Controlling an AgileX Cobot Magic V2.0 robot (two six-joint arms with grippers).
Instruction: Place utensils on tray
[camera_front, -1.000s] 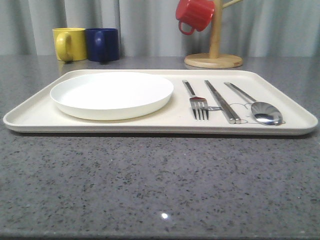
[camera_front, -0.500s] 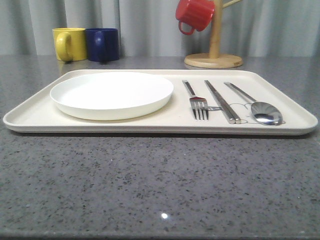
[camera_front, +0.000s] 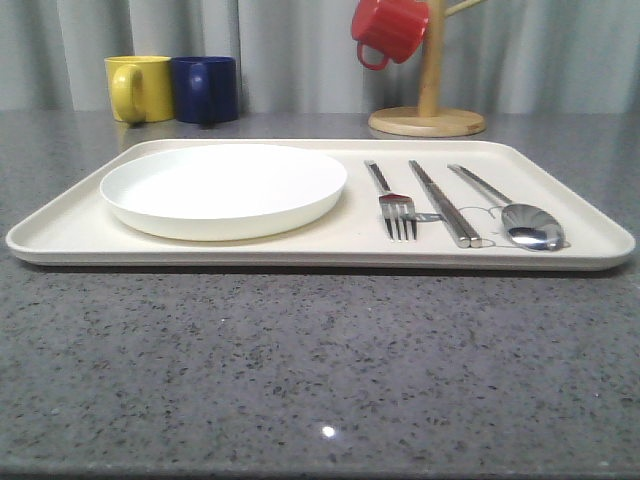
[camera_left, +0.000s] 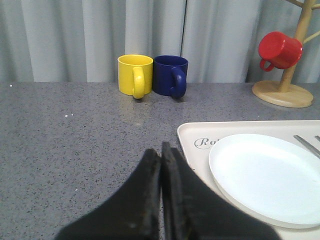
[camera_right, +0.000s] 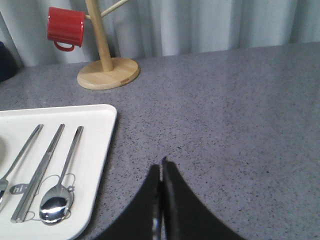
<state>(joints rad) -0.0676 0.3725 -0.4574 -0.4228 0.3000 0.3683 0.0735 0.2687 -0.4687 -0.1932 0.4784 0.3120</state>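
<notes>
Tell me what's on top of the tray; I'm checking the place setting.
On the tray lie a white plate, then a fork, chopsticks and a spoon side by side. The plate hides part of the tray's printed script.

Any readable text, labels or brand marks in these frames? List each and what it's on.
"Ro": script in an oval on the tray corner, left wrist view; the white plate covers the rest of the word.
Small mark on the fork, right wrist view: too blurred to read.
Grey line drawing on the tray under the chopsticks and spoon: no letters legible.
Nothing readable on the mugs or the wooden stand.
</notes>
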